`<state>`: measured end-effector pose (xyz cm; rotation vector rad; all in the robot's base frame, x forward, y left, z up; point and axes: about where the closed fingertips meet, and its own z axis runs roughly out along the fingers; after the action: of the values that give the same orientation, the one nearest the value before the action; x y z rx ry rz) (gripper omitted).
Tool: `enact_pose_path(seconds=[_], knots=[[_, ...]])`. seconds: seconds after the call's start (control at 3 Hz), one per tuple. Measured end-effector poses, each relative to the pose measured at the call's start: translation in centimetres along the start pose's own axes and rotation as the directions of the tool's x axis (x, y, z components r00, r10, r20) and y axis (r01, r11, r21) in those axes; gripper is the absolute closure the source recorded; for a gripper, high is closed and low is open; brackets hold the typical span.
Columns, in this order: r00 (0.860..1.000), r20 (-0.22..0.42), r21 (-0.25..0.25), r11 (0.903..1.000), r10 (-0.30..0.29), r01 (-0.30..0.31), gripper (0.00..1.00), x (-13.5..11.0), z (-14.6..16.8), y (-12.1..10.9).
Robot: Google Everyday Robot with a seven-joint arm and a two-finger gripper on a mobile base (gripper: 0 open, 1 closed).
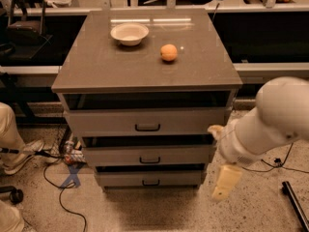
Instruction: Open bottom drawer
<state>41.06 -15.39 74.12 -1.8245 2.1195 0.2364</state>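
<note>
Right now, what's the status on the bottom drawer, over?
Cream tool hanging low, right of the grey-brown cabinet, off the handle. Slim grey-brown bottom drawer, dark bar handle ungrasped. Nothing between tool and handle.

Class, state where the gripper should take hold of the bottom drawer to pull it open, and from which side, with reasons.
Probably the handle, the dark horizontal bar centred on the bottom drawer's front. Come straight from the front: the flat panel offers no other hold. The gripper hangs right of the cabinet, near the floor.
</note>
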Motion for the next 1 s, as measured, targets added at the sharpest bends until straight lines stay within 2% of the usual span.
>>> enact_pose_path(seconds=[0.33,0.67,1.0], knots=[[0.998,0.059,-0.058,0.9983,-0.003,0.006,0.0,-0.8,9.2,1.3],[0.998,0.058,-0.058,0.9983,-0.003,0.007,0.0,-0.8,9.2,1.3],[0.996,0.086,-0.093,0.9953,-0.017,0.025,0.0,-0.5,12.5,2.1]])
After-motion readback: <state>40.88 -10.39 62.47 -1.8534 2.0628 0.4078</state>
